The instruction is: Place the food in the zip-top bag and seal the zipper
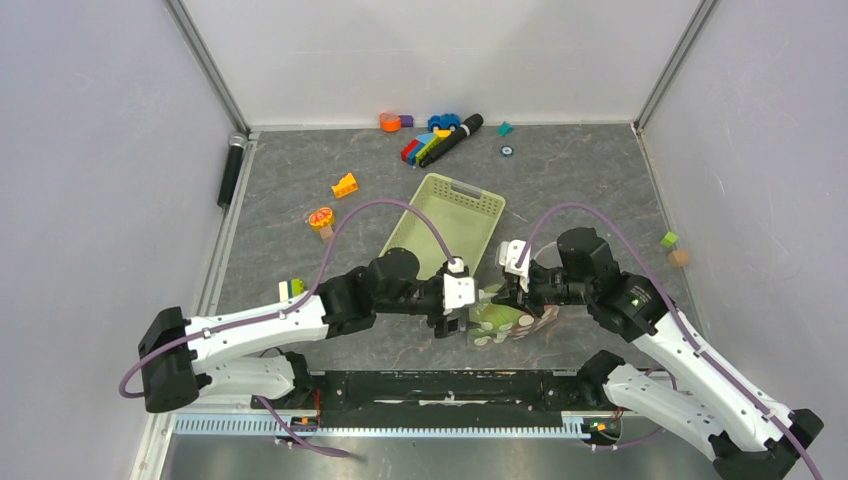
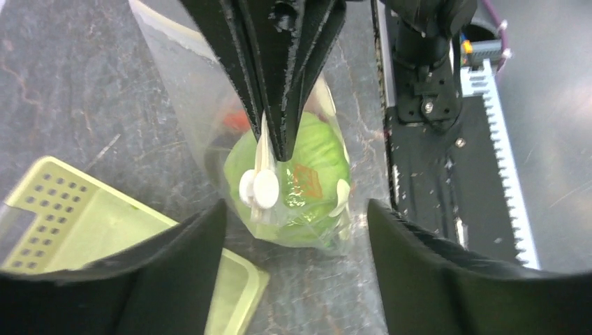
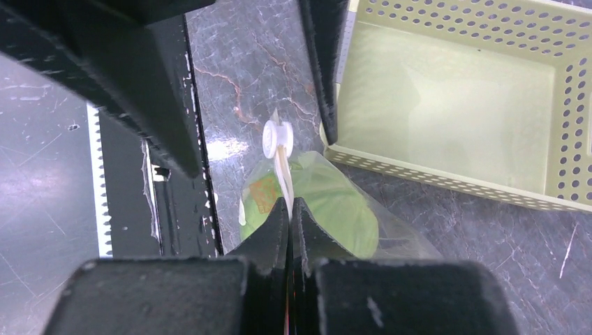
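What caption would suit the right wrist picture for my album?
Right gripper pinches the bag by its zipper, green cabbage inside, pale green basket alongside.

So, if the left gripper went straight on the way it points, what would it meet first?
Probably the white slider on the zipper, which the shut right gripper pinches; the cabbage inside the zip-top bag lies just behind. Depth is unclear.

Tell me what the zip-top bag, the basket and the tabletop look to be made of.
The zip-top bag: thin clear plastic film, glossy; it creases and the cabbage shows through it. The basket: rigid pale green plastic, matte, with moulded rows of holes. The tabletop: dark grey with pale veins and a slight sheen, marble-look; stone or printed laminate, cannot tell.
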Controlling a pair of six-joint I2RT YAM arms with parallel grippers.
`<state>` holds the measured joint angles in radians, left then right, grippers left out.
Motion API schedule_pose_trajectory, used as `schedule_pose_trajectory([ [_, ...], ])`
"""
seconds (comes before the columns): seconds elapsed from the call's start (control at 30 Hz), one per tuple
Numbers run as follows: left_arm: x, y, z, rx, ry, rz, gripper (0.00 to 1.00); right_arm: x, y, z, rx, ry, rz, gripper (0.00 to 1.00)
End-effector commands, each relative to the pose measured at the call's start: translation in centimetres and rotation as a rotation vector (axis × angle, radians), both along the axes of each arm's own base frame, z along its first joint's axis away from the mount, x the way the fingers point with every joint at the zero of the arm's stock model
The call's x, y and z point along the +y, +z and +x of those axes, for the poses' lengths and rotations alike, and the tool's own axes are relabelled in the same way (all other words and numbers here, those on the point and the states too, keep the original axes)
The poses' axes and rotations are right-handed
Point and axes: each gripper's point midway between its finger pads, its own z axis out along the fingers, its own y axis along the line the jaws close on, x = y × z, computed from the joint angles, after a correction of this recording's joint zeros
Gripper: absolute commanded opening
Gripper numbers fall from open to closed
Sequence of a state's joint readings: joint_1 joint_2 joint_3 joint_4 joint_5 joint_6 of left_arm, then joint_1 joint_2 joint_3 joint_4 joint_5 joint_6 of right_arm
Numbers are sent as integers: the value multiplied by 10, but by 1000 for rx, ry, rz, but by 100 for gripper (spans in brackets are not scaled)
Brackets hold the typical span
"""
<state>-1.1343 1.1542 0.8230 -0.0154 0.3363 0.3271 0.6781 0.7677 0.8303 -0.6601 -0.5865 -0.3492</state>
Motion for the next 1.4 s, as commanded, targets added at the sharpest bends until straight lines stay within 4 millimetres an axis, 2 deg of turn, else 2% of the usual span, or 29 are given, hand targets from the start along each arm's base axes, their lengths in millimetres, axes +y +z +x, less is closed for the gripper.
schedule_pose_trajectory([
  [0.0, -1, 14, 9, 40, 97, -118, 99, 2, 20, 9, -30, -47, 36, 0],
  [0.13, 4, 20, 33, 138, 291, -275, 100, 4, 24, 4, -26, -26, 57, 0],
  [0.3, 3, 19, 16, 295, 218, -378, 98, 5, 23, -3, -35, 18, 72, 0],
  [0.43, 2, 27, 7, 361, 168, -442, 85, 5, 24, -3, -34, 18, 76, 0],
  [0.6, -4, 32, -1, 414, 112, -473, 75, 5, 27, -2, -38, 5, 86, 0],
  [0.77, -11, 26, -3, 412, 80, -452, 47, 5, 31, -2, -45, 0, 92, 0],
  [0.9, -11, 23, -6, 393, 56, -437, 33, 4, 37, -1, -56, -10, 99, 0],
  [1.1, -12, 27, -11, 388, 19, -454, 31, 4, 30, -2, -43, -4, 92, 0],
  [1.2, -14, 28, -12, 392, 6, -469, 2, 4, 31, -1, -51, -5, 92, 0],
  [1.23, -14, 27, -12, 388, 5, -469, 2, 4, 31, -1, -54, -3, 93, 0],
  [1.27, -13, 27, -12, 382, 1, -470, 2, 4, 32, 0, -57, -6, 93, 1],
  [1.3, -12, 26, -12, 374, 3, -473, 2, 4, 34, 0, -61, -10, 94, 6],
  [1.33, -11, 26, -13, 365, 0, -474, 2, 4, 36, 1, -65, -13, 96, 17],
  [1.37, -9, 25, -13, 357, 0, -472, 2, 4, 37, 1, -68, -14, 100, 22],
])
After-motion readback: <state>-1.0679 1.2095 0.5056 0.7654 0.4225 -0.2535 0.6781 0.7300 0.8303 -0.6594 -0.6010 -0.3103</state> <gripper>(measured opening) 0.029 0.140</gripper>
